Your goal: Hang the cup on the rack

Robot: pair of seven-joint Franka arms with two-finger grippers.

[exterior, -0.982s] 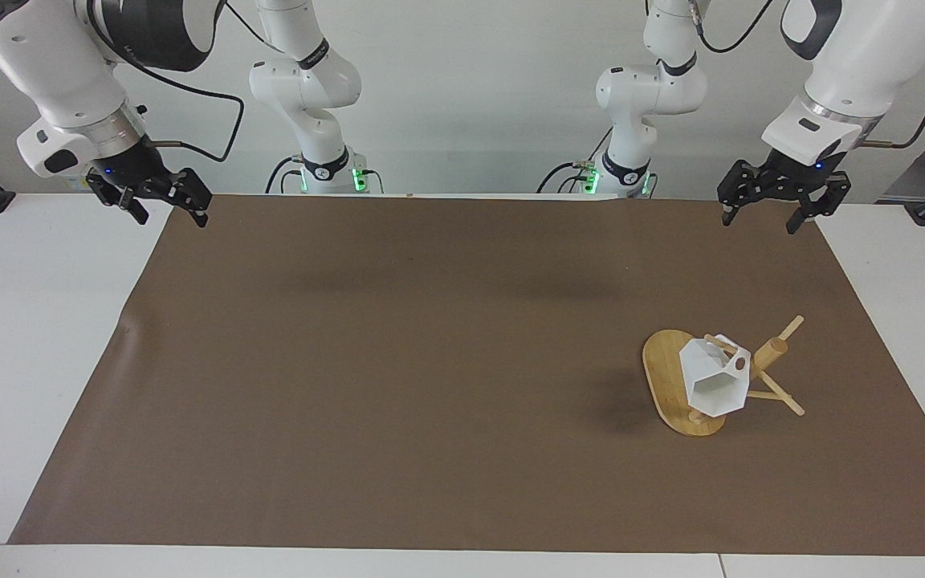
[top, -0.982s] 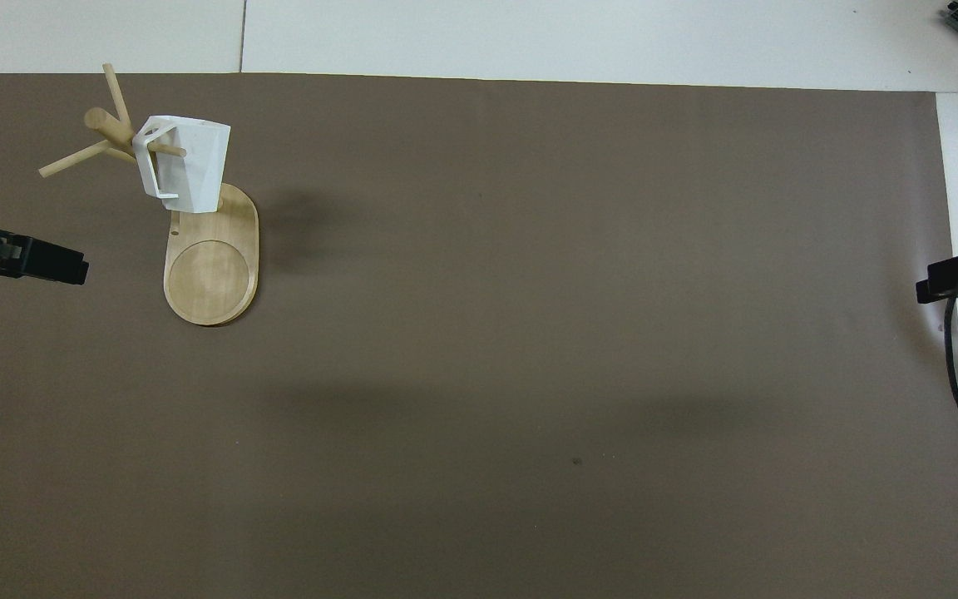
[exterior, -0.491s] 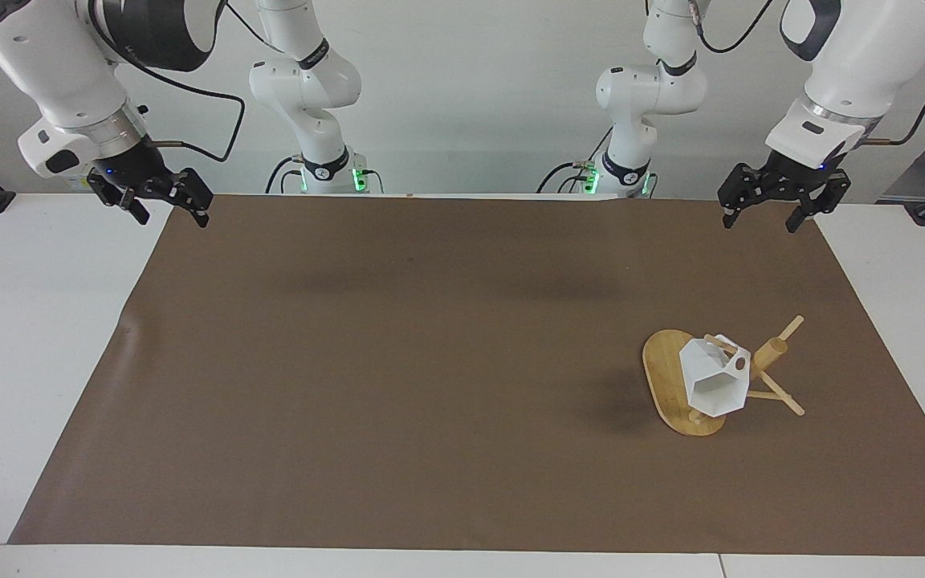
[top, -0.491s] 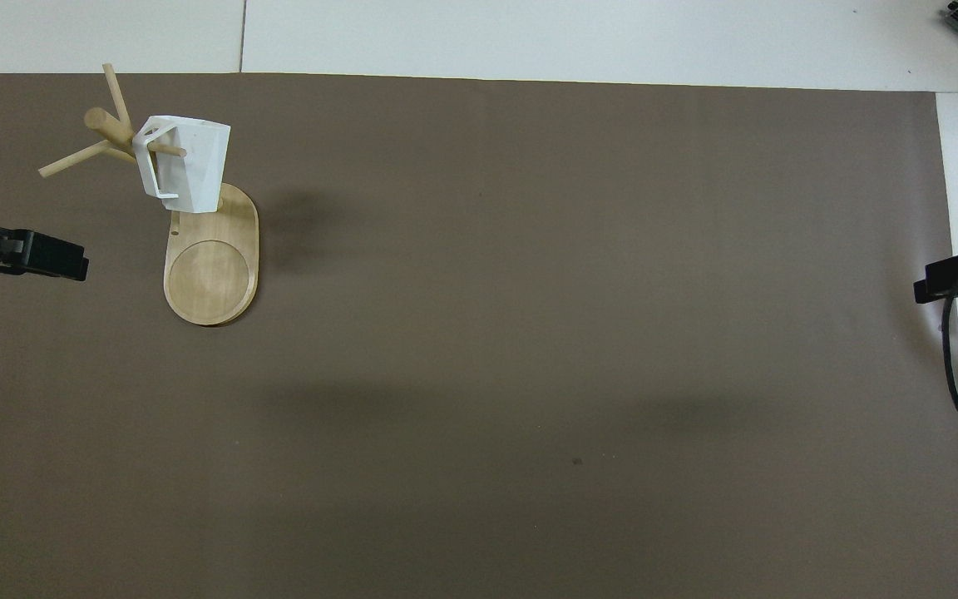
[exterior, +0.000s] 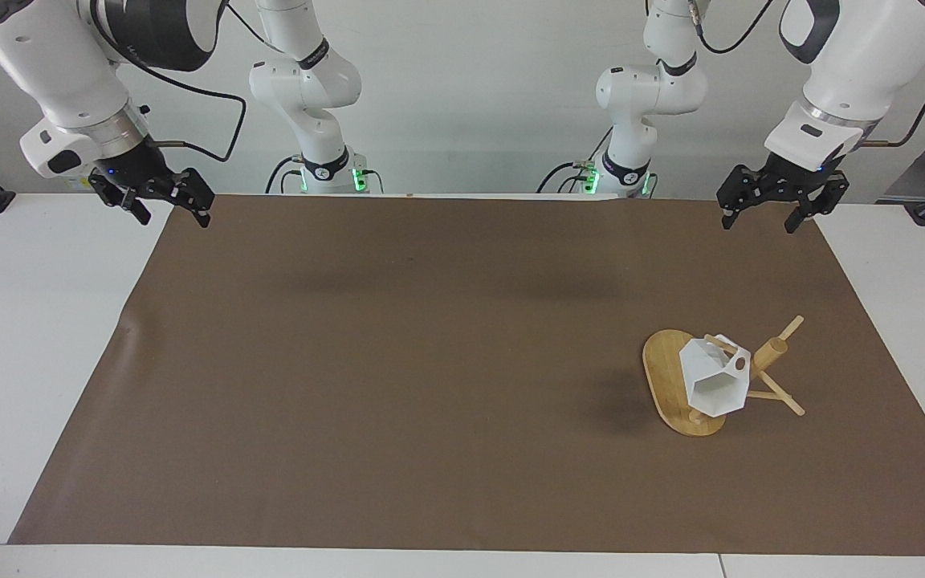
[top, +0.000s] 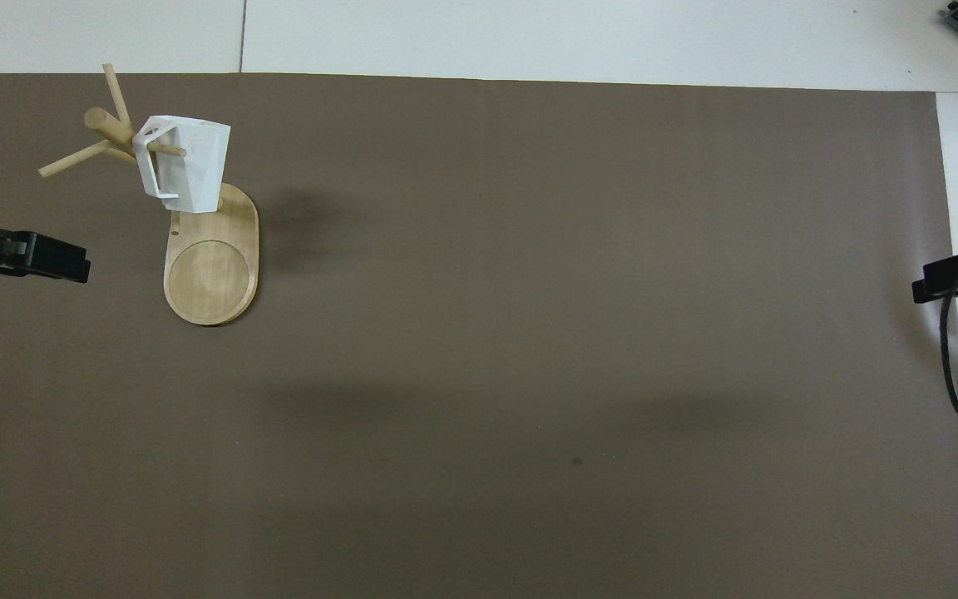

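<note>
Since the facing view shows the cup [exterior: 715,379] hanging by its handle on a peg of the rack [exterior: 768,357], toward the left arm's end of the table and far from the robots, the hanging looks done and nothing but waiting seems called for: the left gripper [exterior: 759,215] and right gripper [exterior: 171,215] hover spread open and empty over the mat's [exterior: 398,369] near corners. From overhead the cup [top: 188,162] is well apart from the left gripper [top: 59,259] and the right gripper [top: 945,279]; it hangs with its long axis tilted, mouth pointing sideways, away from the round dish in the rack's base [top: 211,270]
</note>
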